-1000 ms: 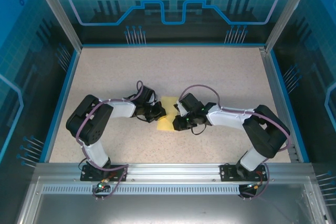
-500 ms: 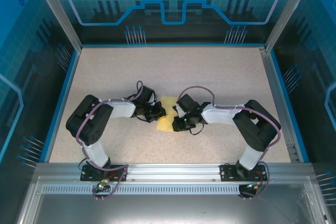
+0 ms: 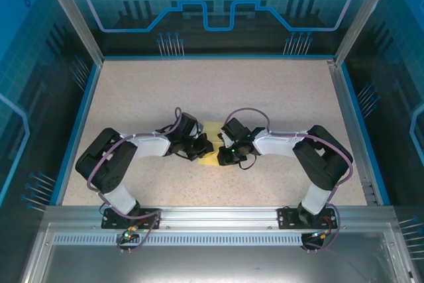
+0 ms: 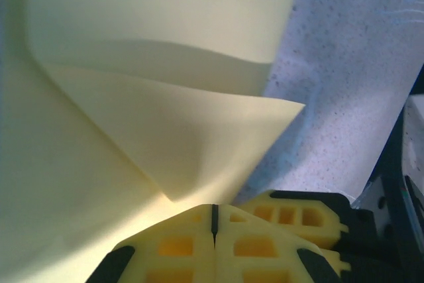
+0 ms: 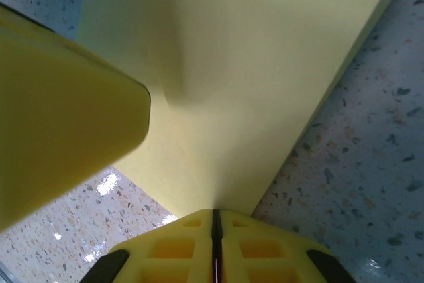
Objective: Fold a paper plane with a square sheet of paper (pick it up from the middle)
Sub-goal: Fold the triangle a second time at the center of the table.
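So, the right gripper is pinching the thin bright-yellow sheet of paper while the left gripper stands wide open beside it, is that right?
Not quite: the left gripper is shut, not open. The left wrist view shows it closed tight on a folded part of the thin bright-yellow sheet of paper. The right gripper is indeed pinching the sheet.

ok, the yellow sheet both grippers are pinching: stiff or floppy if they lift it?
Probably floppy: the sheet of paper bows into a loose flap by the shut left gripper. Likely very light and thin: its edge lies nearly flush on the table at the shut right gripper.
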